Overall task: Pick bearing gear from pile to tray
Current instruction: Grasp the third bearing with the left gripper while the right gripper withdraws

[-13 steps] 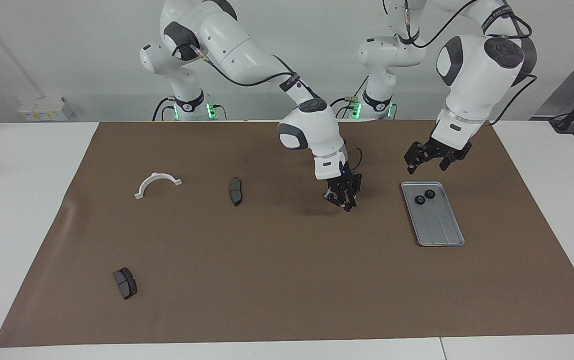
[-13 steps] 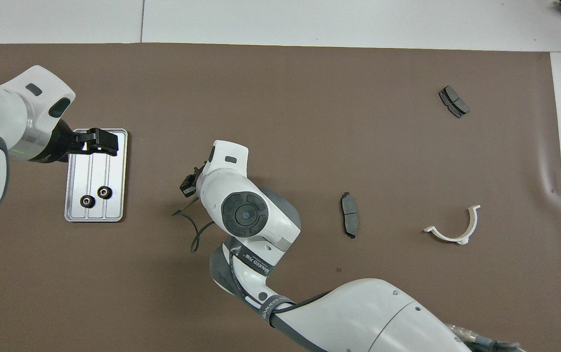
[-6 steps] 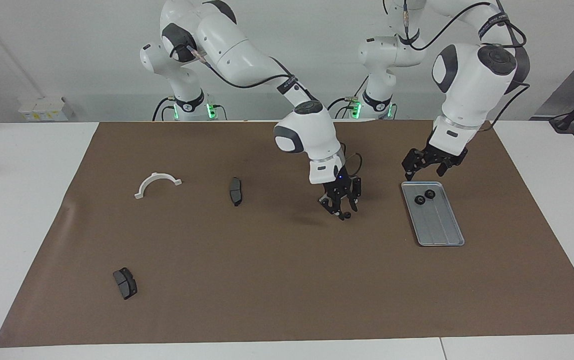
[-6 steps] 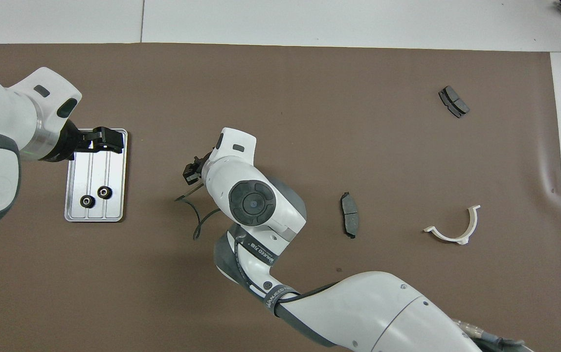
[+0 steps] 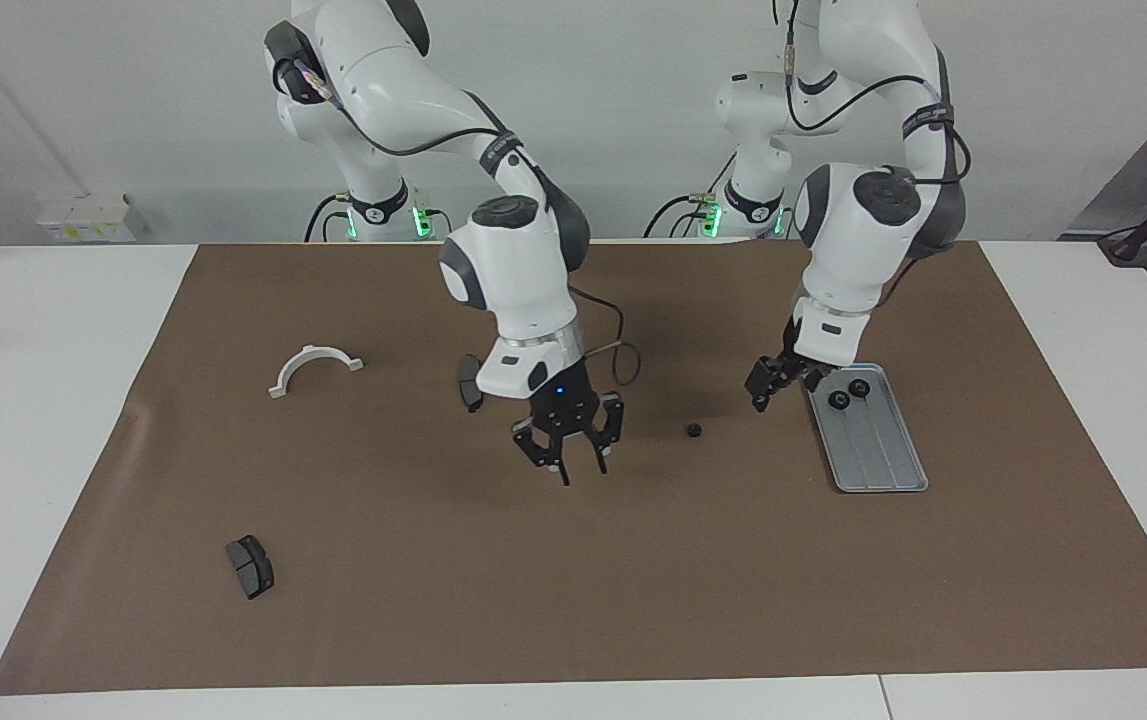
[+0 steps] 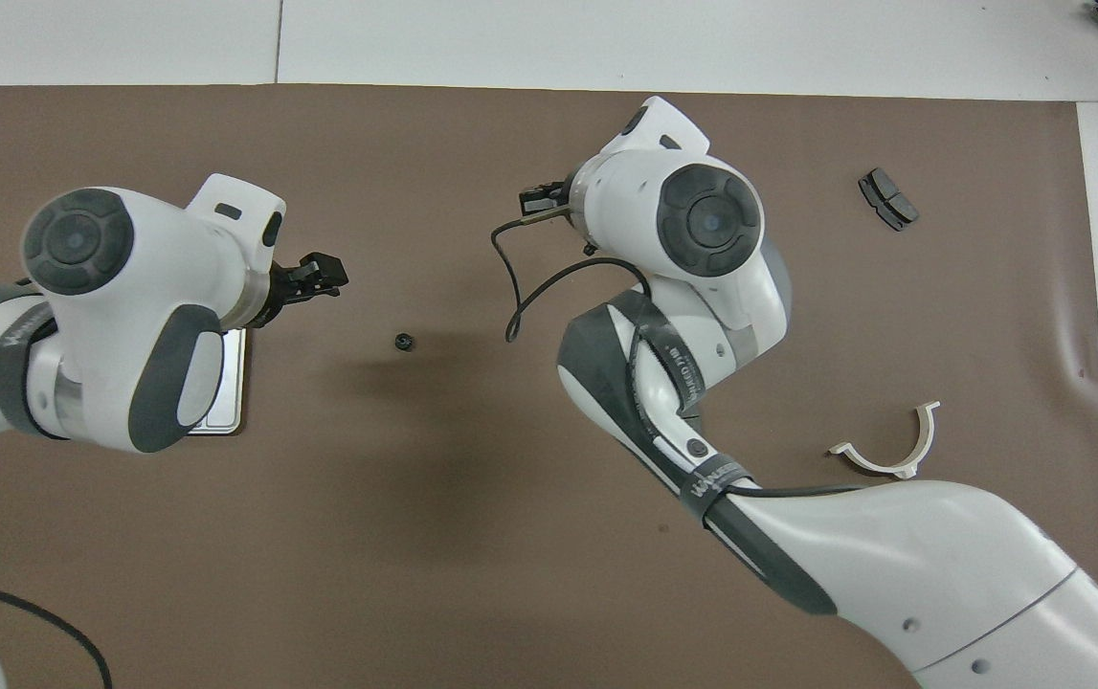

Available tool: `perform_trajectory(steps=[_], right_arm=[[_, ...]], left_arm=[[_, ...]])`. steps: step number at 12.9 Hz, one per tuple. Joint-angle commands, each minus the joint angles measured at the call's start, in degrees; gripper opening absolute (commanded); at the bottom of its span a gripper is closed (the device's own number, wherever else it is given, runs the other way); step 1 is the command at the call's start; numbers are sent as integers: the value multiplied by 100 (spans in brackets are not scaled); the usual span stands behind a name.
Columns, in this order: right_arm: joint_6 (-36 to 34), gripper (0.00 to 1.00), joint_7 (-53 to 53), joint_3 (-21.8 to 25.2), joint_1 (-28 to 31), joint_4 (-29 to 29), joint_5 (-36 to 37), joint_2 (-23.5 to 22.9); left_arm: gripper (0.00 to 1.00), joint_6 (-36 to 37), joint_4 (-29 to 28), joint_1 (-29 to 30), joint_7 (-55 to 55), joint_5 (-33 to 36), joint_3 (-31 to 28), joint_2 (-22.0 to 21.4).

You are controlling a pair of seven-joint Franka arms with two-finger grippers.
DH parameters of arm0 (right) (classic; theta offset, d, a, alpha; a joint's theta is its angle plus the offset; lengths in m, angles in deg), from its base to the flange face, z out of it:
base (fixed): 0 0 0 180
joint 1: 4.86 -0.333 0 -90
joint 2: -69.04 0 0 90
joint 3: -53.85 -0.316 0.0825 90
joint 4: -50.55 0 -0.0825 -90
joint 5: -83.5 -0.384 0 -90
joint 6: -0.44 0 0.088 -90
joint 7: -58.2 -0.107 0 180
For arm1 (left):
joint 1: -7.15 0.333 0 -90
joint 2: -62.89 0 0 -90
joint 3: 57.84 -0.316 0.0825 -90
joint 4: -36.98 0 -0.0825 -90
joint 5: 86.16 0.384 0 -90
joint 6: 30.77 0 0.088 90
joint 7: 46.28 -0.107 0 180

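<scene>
Two gears (image 5: 849,394) lie at the upper end of the tray (image 5: 878,455), right of centre in the facing view. One more gear (image 5: 694,431) sits alone on the brown mat (image 5: 433,620) near the frame's middle, between both arms. Left tool (image 5: 771,384) hangs just beside the tray's upper corner, fingers spread and empty. Right tool (image 5: 567,465) hovers over bare mat at centre, fingers apart, holding nothing.
</scene>
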State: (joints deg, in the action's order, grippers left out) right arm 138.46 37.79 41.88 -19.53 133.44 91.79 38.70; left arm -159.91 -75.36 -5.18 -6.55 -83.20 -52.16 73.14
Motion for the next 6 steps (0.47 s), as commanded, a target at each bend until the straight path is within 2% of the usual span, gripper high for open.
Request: perform_trajectory(steps=[1, 4, 5, 6], right_arm=[[-826, 49, 597, -367, 876, 87, -354, 308], [-2145, 49, 1380, -394, 1632, 70, -679, 747], [-2487, 49, 1582, -394, 1774, 70, -776, 914], [-2813, 49, 1697, -385, 1914, 78, -846, 1098]], left_arm=[[100, -339, 282, -452, 921, 608, -85, 757], [100, -532, 248, -726, 1518, 636, -85, 953], [95, -716, 213, -787, 1729, 636, -85, 1005], [80, -683, 169, -832, 1836, 636, -85, 1032]])
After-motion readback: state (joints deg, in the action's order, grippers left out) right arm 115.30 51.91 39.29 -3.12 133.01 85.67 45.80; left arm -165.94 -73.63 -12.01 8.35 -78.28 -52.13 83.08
